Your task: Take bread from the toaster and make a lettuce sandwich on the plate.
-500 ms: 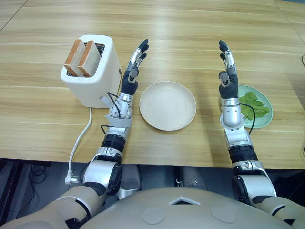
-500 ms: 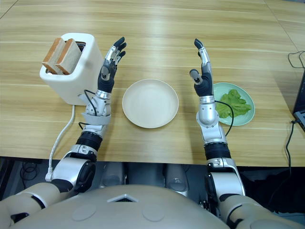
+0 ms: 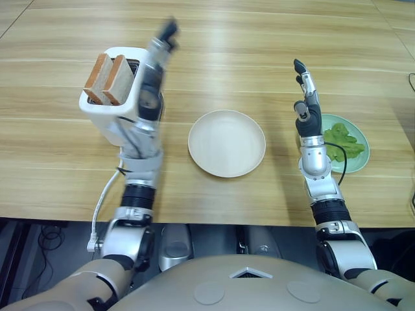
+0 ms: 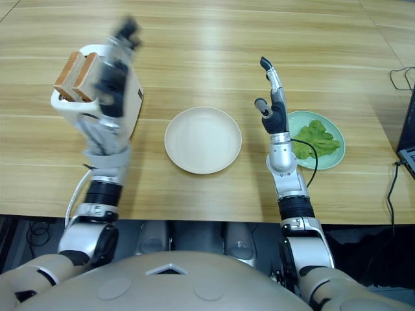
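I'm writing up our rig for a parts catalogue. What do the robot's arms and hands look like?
Both arms have beige shoulder shells, black ribbed joint rings and silver metal forearms. The right hand is black with silver finger segments; a thin black cable loops off its wrist. The left hand shows the same black and silver.

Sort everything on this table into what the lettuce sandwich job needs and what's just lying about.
Needed: toaster, two bread slices standing in it, empty plate, lettuce on the green plate.
Lying about: black cable at the table's right edge; white toaster cord.
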Available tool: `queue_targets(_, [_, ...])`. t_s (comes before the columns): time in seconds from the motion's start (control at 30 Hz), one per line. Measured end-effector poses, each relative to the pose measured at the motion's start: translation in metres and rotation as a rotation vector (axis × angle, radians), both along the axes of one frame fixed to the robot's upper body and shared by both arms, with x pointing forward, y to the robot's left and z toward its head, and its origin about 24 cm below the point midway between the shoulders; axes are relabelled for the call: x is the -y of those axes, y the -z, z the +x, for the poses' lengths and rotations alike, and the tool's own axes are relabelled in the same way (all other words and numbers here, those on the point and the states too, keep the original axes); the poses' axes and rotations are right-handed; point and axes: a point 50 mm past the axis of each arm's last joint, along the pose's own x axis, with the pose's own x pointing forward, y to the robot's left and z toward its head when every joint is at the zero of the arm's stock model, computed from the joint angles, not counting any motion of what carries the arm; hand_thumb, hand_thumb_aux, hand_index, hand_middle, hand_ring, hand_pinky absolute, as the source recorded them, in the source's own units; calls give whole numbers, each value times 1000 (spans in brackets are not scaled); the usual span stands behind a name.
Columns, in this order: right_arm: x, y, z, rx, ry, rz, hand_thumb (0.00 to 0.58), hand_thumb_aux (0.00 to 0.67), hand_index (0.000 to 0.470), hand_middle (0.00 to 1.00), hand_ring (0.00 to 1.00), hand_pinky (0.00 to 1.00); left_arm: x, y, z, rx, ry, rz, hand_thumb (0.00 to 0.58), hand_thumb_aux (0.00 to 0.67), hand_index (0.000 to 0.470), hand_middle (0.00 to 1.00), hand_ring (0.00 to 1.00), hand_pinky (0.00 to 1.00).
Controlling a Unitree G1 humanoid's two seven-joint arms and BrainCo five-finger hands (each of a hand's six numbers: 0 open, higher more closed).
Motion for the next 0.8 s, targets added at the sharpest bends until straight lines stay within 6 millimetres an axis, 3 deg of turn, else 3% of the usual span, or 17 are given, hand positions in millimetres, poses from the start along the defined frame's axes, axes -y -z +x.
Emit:
queue_targets(0.13, [-1, -4, -2, 19, -3, -3, 0, 0, 0, 0, 0, 0, -44, -19, -12, 60, -194, 68, 0, 0, 0, 0, 0, 0])
queue_targets(0.27, [1, 0, -7, 3, 6, -4, 0, 0, 0, 0, 0, 0, -76, -18, -14, 3, -383, 175, 0, 0, 0, 0, 0, 0])
queue_targets(0.53, [1, -3, -8, 5, 14, -4, 0, 0, 0, 0, 0, 0, -138, 31, -5, -365, -785, 493, 0, 0, 0, 0, 0, 0])
queue_targets(0.8, [2, -2, -9, -8, 19, -3, 0, 0, 0, 0, 0, 0, -147, 68, 0, -569, -874, 635, 0, 0, 0, 0, 0, 0])
